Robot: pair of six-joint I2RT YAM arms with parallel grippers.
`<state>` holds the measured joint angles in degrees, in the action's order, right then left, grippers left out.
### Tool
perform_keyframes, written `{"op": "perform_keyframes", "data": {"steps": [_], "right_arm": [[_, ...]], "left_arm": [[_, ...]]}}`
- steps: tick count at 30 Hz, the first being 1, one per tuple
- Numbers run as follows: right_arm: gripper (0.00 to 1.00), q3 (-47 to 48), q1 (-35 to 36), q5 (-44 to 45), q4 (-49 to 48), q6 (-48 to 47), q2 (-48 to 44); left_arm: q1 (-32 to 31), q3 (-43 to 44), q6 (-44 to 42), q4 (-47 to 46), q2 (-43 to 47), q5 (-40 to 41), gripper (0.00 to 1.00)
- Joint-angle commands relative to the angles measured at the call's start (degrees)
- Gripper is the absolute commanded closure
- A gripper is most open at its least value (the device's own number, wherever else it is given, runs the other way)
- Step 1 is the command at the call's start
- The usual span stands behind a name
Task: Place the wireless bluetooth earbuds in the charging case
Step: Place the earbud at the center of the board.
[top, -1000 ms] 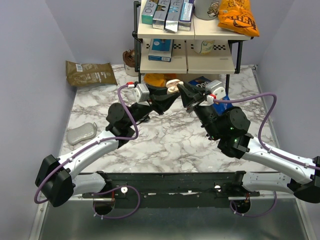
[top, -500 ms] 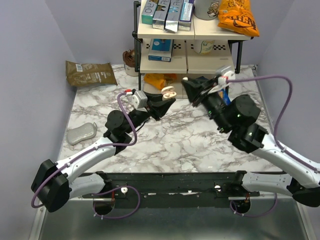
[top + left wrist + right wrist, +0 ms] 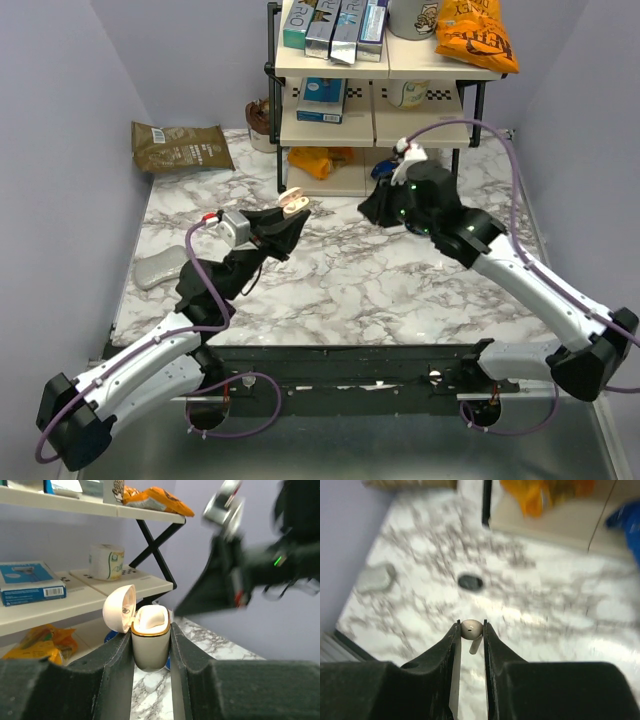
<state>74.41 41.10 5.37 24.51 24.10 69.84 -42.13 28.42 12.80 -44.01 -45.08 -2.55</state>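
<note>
Plain lilac walls (image 3: 60,110) on three sides, a white-grey marble table (image 3: 360,290), and a cream three-tier shelf (image 3: 425,125) on black legs sitting at its far edge. Soft, even light.

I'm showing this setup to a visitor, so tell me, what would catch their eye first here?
The left claw holds the pale charging case upright in the air above the marble table, its lid flipped open. Opposite it, the right claw pinches a cream earbud between its tips, also off the table. Behind them, a shelf rack carries a bright orange snack bag.
</note>
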Motion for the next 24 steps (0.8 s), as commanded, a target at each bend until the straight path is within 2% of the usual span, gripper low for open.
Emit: {"op": "perform_keyframes", "data": {"steps": [1,8,13,17,24], "right_arm": [[0.99,-7.1,-0.4,-7.1,4.5,7.4,2.5],[0.99,-18.4,-0.4,-5.6,-1.6,10.3,5.6],[0.99,-22.5,-0.3,0.1,-3.1,9.7,10.6],[0.99,-23.3,-0.3,3.9,-3.6,8.9,15.3],[0.99,-21.6,-0.3,5.0,-4.4,8.2,21.7]], "left_arm": [[-0.4,-2.1,-0.2,3.5,4.8,3.4,1.00],[-0.4,-4.2,0.5,5.7,8.8,4.3,1.00],[-0.5,-4.2,1.2,6.1,8.3,3.6,1.00],[-0.6,-4.2,2.1,6.0,7.6,3.0,1.00],[-1.0,-4.2,2.4,6.6,7.3,3.1,1.00]]}}
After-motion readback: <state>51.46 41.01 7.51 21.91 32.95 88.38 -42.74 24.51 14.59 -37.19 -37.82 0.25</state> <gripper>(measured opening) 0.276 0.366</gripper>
